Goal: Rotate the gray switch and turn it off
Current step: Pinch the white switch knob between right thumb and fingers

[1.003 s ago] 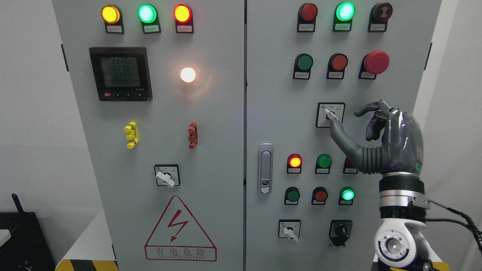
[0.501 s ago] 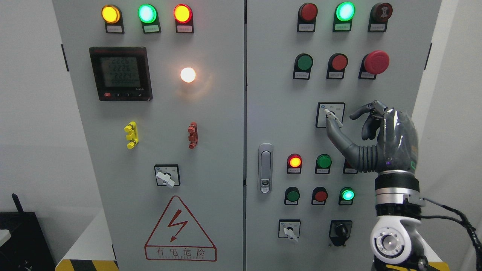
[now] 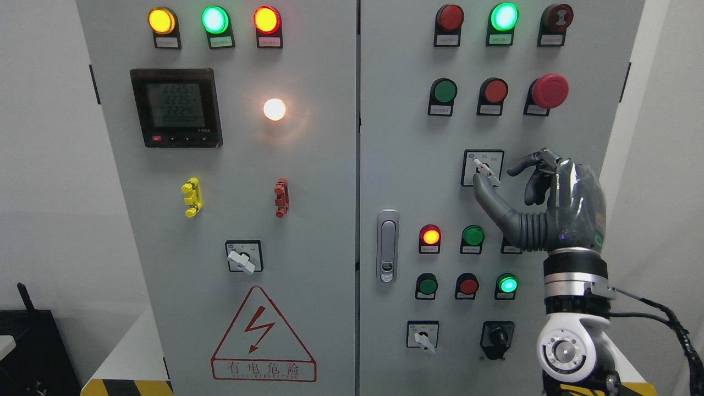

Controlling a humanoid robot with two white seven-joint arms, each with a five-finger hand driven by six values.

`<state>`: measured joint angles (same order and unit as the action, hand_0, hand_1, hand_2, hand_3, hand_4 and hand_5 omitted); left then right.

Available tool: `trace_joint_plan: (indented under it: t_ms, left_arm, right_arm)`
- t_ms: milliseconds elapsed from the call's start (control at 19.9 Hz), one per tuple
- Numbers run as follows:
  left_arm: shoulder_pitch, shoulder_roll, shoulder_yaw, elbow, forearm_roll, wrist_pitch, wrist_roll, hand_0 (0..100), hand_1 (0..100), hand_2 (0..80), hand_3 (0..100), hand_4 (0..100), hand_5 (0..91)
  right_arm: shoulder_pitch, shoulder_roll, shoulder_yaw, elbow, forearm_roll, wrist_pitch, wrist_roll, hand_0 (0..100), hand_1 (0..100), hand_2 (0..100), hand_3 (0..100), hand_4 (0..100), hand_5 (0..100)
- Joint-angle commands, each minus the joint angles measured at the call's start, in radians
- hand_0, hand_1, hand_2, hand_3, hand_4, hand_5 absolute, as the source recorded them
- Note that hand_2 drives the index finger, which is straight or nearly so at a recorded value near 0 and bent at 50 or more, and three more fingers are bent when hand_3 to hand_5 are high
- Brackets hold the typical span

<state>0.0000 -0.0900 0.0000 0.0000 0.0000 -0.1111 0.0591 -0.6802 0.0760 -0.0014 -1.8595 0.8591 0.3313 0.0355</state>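
Gray switch [image 3: 484,167] sits mid-height on the right cabinet door [image 3: 407,165], on its square plate; lever points down-right, same angle as 1 s ago. Right hand [image 3: 542,206] has drifted left and slightly down since then. Thumb tip now sits just under the lever, touching or nearly touching; can't confirm contact. Fingers [image 3: 528,162] curled but apart from the lever, to its right, so no grasp, nothing held. Indicator lamps unchanged: green lamp [image 3: 504,16] at top lit, red-orange lamp [image 3: 430,236] below the switch lit. Left hand not visible.
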Motion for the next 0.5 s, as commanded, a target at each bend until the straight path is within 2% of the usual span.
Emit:
trace_joint_plan:
  t_ms: [0, 451]
  left_arm:
    - [-0.009, 0.001, 0.008, -0.025, 0.02, -0.001, -0.001, 12, 39, 0.0, 0, 0, 0.0]
    - [-0.009, -0.001, 0.008, -0.025, 0.02, -0.001, -0.001, 12, 39, 0.0, 0, 0, 0.0]
  right_arm:
    - [-0.009, 0.002, 0.017, 0.009, 0.001, 0.003, 0.0, 7, 45, 58, 99, 100, 100]
    - [-0.01, 0.002, 0.029, 0.009, 0.001, 0.003, 0.0, 7, 47, 59, 99, 100, 100]
